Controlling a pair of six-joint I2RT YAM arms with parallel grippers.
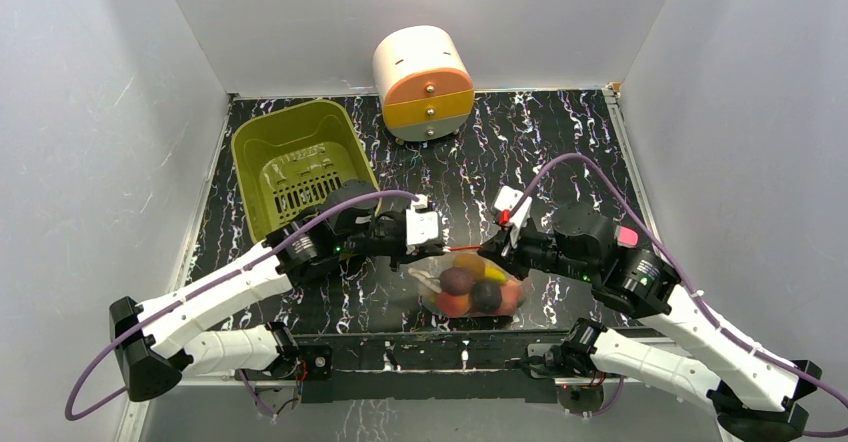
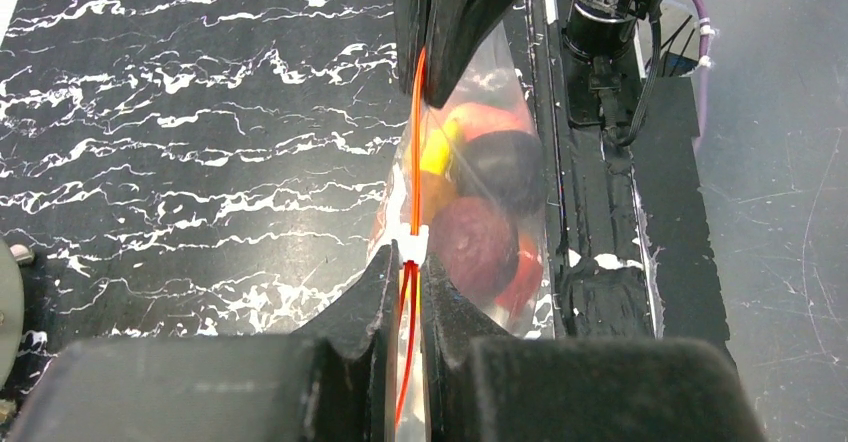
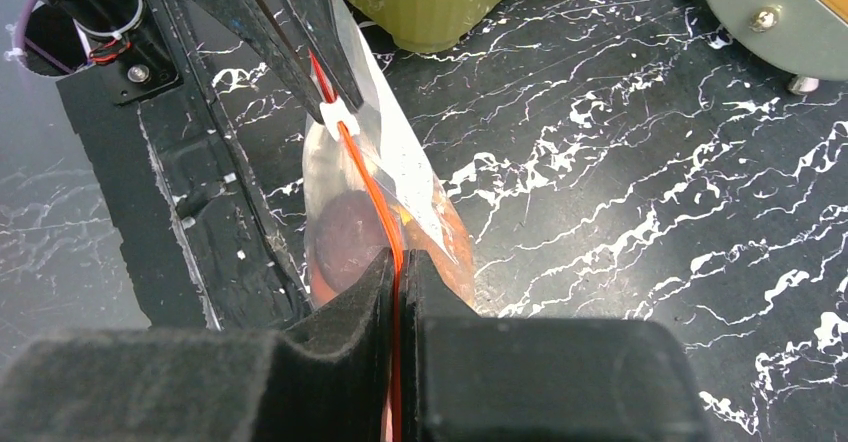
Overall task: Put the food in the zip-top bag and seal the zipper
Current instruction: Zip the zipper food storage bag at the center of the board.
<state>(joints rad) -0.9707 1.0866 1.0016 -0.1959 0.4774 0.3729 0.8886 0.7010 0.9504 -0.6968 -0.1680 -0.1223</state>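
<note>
**Food bagged, zipper held at both ends**

The food (image 1: 473,288) is inside the bag (image 1: 430,280), which sits on the bench (image 1: 560,152) to the near right of the basket (image 1: 300,162), between the two arms. The left end effector (image 2: 405,272) is closed tight on the zipper (image 2: 415,142) at its white slider (image 2: 413,245). The right end effector (image 3: 397,272) is pinched on the zipper's other end, the one farther from the basket. The strip runs taut between them.

The step in hand looks to be sealing. Whether the track is pressed together along its length cannot be told. The next move likely calls for drawing the slider along the strip, toward the basket, with the right end held steady.

No brand, label or writing can be read.
</note>
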